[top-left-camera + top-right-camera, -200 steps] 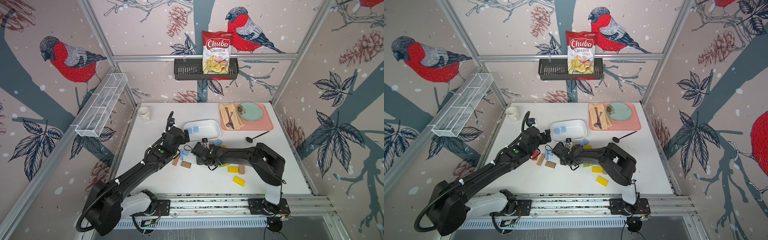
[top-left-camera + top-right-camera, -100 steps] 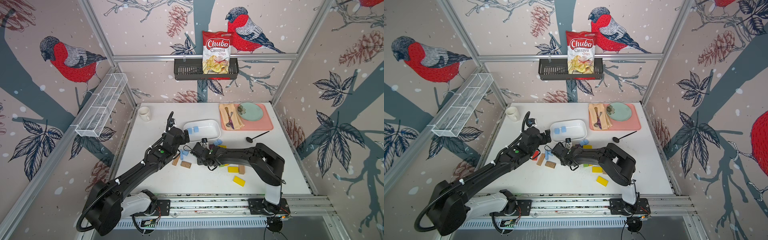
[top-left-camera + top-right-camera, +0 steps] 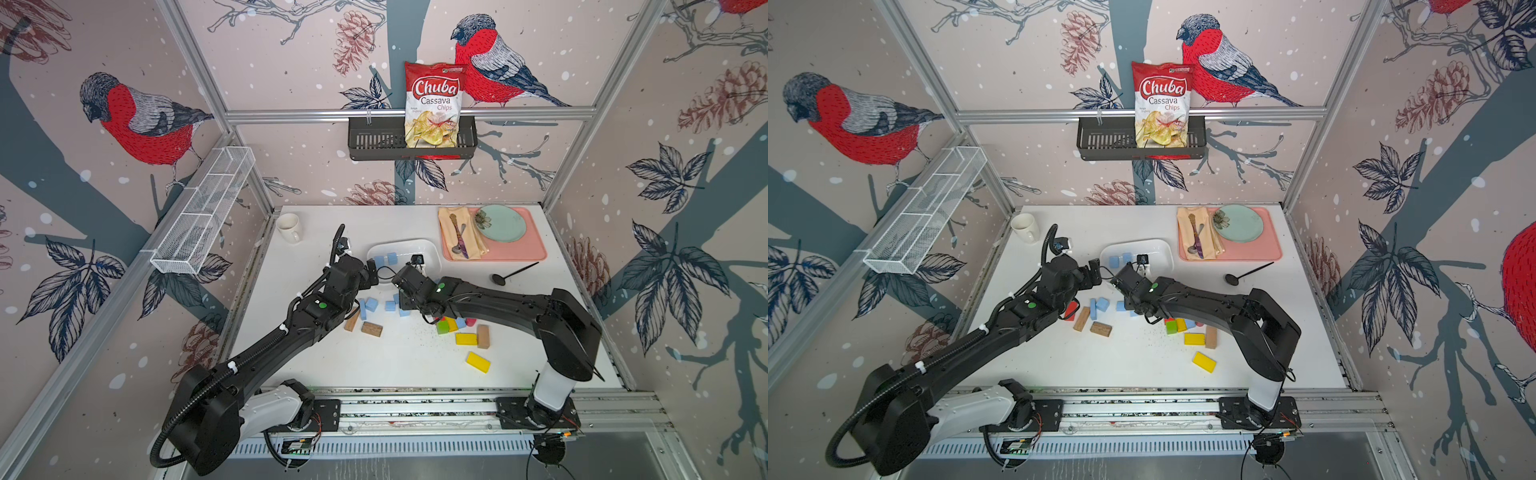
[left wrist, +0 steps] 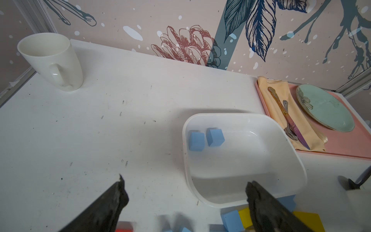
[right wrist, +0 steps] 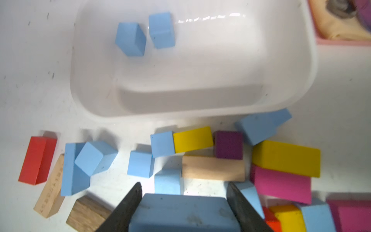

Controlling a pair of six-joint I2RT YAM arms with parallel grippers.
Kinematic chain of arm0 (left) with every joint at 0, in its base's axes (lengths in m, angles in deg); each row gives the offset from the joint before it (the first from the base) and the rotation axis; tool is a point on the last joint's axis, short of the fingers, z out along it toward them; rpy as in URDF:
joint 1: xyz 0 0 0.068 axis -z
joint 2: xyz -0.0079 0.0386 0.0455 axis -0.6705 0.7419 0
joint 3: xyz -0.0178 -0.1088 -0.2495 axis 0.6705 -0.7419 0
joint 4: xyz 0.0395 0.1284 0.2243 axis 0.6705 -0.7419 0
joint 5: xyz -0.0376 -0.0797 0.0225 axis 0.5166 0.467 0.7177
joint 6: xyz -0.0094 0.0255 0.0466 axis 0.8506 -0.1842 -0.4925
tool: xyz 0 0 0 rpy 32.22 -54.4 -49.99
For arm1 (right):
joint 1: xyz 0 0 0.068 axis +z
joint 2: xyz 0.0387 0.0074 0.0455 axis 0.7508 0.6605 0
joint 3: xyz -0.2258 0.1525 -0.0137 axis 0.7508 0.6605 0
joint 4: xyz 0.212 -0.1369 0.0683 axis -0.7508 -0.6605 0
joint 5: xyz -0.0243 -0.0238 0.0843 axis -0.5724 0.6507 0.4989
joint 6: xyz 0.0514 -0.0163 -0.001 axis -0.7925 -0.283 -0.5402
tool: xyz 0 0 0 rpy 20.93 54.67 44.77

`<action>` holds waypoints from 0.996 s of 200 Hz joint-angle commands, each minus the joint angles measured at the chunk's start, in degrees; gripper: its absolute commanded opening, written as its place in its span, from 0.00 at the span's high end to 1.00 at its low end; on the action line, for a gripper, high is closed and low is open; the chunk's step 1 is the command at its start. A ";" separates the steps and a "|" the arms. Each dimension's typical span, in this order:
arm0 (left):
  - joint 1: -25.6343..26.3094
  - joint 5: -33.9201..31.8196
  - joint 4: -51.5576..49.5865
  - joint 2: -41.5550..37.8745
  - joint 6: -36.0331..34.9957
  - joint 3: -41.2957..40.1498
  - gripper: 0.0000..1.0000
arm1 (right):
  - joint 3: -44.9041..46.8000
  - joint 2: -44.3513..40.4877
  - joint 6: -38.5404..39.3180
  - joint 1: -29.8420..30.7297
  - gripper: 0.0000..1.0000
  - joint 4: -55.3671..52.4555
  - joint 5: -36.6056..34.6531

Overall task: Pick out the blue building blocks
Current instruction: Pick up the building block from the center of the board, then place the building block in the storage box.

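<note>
My right gripper (image 5: pixel 183 186) is shut on a long blue building block (image 5: pixel 184 215), which fills the gap between the jaws, just above the pile. Loose blue building blocks (image 5: pixel 94 158) (image 5: pixel 140 163) (image 5: pixel 162 143) (image 5: pixel 259 128) lie among other colours in front of the white dish (image 5: pixel 80 96). In both top views, blue ones (image 3: pixel 371 304) (image 3: pixel 1102 304) show between the arms. Two blue cubes (image 4: pixel 196 140) (image 5: pixel 130 39) (image 3: pixel 386 259) sit inside the dish (image 3: pixel 432 253). My left gripper (image 4: pixel 185 180) (image 3: pixel 372 270) hangs open and empty by the dish's near-left corner.
Yellow (image 3: pixel 478 361), wooden (image 3: pixel 371 329), red (image 5: pixel 38 158), pink (image 5: pixel 283 186) and purple (image 5: pixel 228 144) blocks lie around. A white mug (image 3: pixel 289 226) stands back left. A pink tray (image 3: pixel 528 249) with plate and cutlery sits back right, a black spoon (image 3: pixel 513 273) in front of it.
My right gripper's jaws have come in onto the long blue block, and its wrist has shifted slightly toward the white dish. The left arm has not moved.
</note>
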 commanded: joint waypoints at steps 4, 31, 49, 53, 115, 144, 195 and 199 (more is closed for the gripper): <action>-0.08 -1.42 3.02 -1.13 0.70 -0.69 0.04 | -2.83 -0.08 5.77 -2.88 0.47 1.29 -0.59; -0.08 -2.12 2.65 -2.13 0.72 -1.36 0.04 | -7.07 2.59 9.17 -6.41 0.47 2.54 1.89; -0.08 -2.66 2.51 -2.60 0.85 -1.93 0.04 | -10.77 5.53 11.14 -7.75 0.47 2.88 3.24; -0.08 -2.79 2.47 -2.72 0.85 -2.04 0.04 | -11.66 6.19 11.48 -8.00 0.47 2.79 3.63; -0.08 -3.80 4.55 -4.41 0.40 -4.29 0.04 | -25.25 19.60 13.76 -9.83 0.47 1.35 8.84; -0.09 -3.04 6.45 -5.92 0.79 -6.27 0.04 | -30.89 25.44 14.11 -9.83 0.47 -0.59 10.25; -0.13 -3.01 7.46 -6.10 0.94 -7.70 0.04 | -36.75 32.29 14.02 -9.83 0.47 -2.13 12.45; -0.08 -2.89 7.62 -6.04 0.98 -7.75 0.04 | -37.06 32.64 14.03 -9.76 0.47 -2.06 12.63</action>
